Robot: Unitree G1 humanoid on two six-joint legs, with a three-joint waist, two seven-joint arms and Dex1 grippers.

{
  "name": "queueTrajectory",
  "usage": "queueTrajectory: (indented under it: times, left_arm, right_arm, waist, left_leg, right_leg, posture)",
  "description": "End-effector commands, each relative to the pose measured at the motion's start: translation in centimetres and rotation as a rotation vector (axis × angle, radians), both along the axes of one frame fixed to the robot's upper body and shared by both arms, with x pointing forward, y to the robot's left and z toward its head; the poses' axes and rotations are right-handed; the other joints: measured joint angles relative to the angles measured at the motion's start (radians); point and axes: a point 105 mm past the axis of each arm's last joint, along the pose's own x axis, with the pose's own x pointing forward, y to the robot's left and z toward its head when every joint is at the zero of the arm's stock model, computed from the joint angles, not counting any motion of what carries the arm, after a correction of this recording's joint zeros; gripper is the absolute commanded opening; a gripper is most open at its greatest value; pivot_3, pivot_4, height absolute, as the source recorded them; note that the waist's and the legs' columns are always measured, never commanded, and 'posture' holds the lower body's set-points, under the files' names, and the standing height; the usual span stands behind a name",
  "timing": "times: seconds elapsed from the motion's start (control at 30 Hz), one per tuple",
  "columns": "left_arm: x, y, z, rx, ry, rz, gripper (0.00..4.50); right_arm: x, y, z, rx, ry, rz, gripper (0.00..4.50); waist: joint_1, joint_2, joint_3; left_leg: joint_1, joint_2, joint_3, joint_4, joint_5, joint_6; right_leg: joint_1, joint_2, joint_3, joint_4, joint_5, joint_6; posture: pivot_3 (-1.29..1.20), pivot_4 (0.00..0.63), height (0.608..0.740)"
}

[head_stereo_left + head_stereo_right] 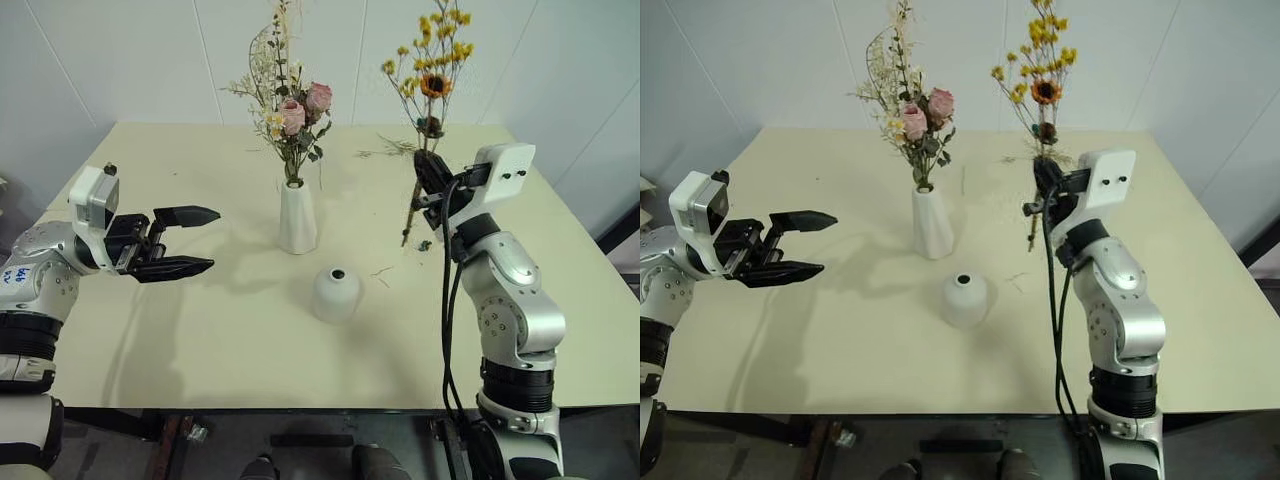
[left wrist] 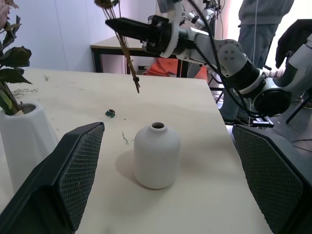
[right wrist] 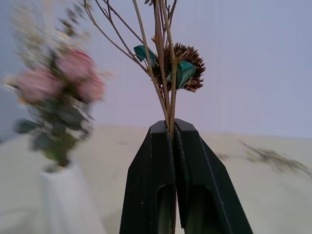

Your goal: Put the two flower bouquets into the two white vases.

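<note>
The pink-rose bouquet (image 1: pixel 290 110) stands in the tall tapered white vase (image 1: pixel 297 215) at the table's middle. In front of it sits the short rounded white vase (image 1: pixel 336 292), its hole bare. My right gripper (image 1: pixel 430 172) is shut on the stems of the slim yellow bouquet (image 1: pixel 433 75), held upright above the table to the right of the vases, the stem ends (image 1: pixel 407 235) hanging free. In the right wrist view the stems (image 3: pixel 165 73) rise from between the closed fingers. My left gripper (image 1: pixel 196 240) is open, level, left of both vases, pointing at them.
Loose dried twig scraps (image 1: pixel 392 148) lie at the table's back right, and small bits (image 1: pixel 383 273) lie by the short vase. The cream table (image 1: pixel 200 340) stands against a white wall. A person (image 2: pixel 263 29) stands beyond the table in the left wrist view.
</note>
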Motion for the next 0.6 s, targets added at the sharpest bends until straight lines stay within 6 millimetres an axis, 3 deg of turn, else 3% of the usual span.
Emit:
queueTrajectory:
  times: [0.03,0.23,0.6]
  left_arm:
    - [-1.3,0.1,0.6,0.015,-0.036,-0.113,4.5]
    - [-1.5,0.0,0.5,0.016,-0.031,-0.12,4.5]
    - [-1.9,0.2,0.3,0.018,-0.023,-0.126,4.5]
  right_arm:
    - [-2.1,2.3,0.7,-0.028,-0.094,0.117,0.07]
    - [-3.3,4.9,-0.5,-0.075,-0.097,0.248,0.07]
    - [-5.6,6.0,-1.3,-0.09,-0.084,0.369,0.07]
  waist:
    - [0.001,0.0,0.0]
    - [0.002,0.0,0.0]
    - [0.002,0.0,0.0]
  left_leg:
    - [0.0,0.0,0.0,0.0,0.0,0.0]
    - [0.0,0.0,0.0,0.0,0.0,0.0]
    - [0.0,0.0,0.0,0.0,0.0,0.0]
  right_leg:
    - [0.0,0.0,0.0,0.0,0.0,0.0]
    - [0.0,0.0,0.0,0.0,0.0,0.0]
    - [0.0,0.0,0.0,0.0,0.0,0.0]
  posture:
    - [0.0,0.15,0.74]
    - [0.0,0.15,0.74]
    - [0.0,0.15,0.74]
